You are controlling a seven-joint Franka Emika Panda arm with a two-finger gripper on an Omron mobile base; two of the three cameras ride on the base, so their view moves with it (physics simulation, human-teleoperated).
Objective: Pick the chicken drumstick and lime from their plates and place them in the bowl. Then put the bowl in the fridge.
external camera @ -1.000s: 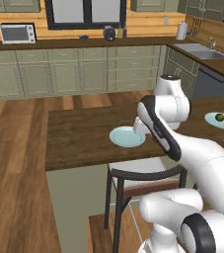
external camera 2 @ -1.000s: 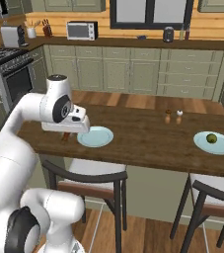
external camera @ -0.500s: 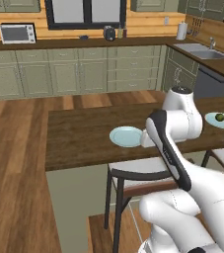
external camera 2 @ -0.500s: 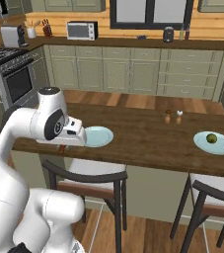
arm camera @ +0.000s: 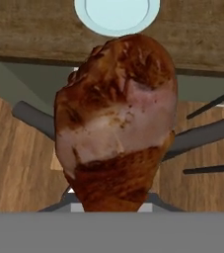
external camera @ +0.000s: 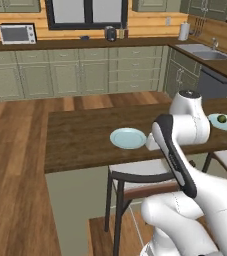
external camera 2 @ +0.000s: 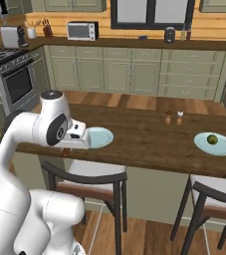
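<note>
Drumstick in my grip, off the tabletop's near edge.
My fingers are clamped on the chicken drumstick (arm camera: 116, 123), held past the near edge of the tabletop (arm camera: 197, 34), close to the empty plate (arm camera: 117, 15).

Both base cameras are looking forward and down from behind the arm, sharing the wooden counter (external camera: 85, 140). The hand camera is looking very closely at the chicken drumstick (arm camera: 116, 123), counter beyond.

Wood-plank floor (external camera: 15, 150), pale green cabinets (external camera 2: 104, 74) under a dark countertop — microwave (external camera 2: 81, 31) on top. Dark-framed window (external camera: 87, 12) in the orange wood wall; stools (external camera 2: 87, 179) tucked beside the brown counter (external camera: 80, 137).
</note>
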